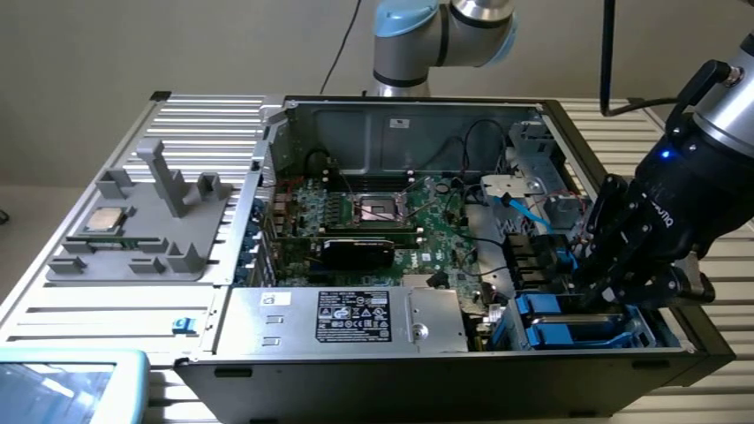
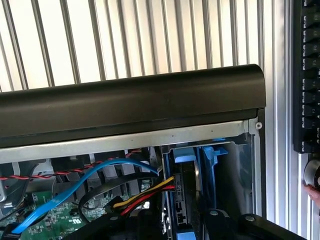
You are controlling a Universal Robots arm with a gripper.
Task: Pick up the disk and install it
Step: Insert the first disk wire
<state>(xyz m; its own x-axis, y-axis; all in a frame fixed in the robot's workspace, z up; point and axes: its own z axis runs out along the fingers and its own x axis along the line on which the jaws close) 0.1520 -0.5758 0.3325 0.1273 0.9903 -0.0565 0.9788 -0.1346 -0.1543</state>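
The open computer case (image 1: pixel 471 349) lies on the slatted metal table. My black gripper (image 1: pixel 615 290) hangs low over the blue drive bay (image 1: pixel 571 320) in the case's corner, at the exterior view's right. In the wrist view, the bay's blue rails (image 2: pixel 214 152) frame a narrow dark edge with a connector (image 2: pixel 178 207). This looks like the disk standing on edge inside the bay; its label face is hidden. The gripper (image 2: pixel 182 232) sits directly over that edge.
A silver power supply (image 1: pixel 353 316) with a black label lies beside the bay, and the motherboard (image 1: pixel 389 212) lies behind it. A blue cable (image 2: pixel 75 192) and red-yellow wires (image 2: pixel 145 196) run close to the bay. A grey fixture (image 1: pixel 177 256) holding a small chip (image 1: pixel 106 219) stands at the exterior view's left.
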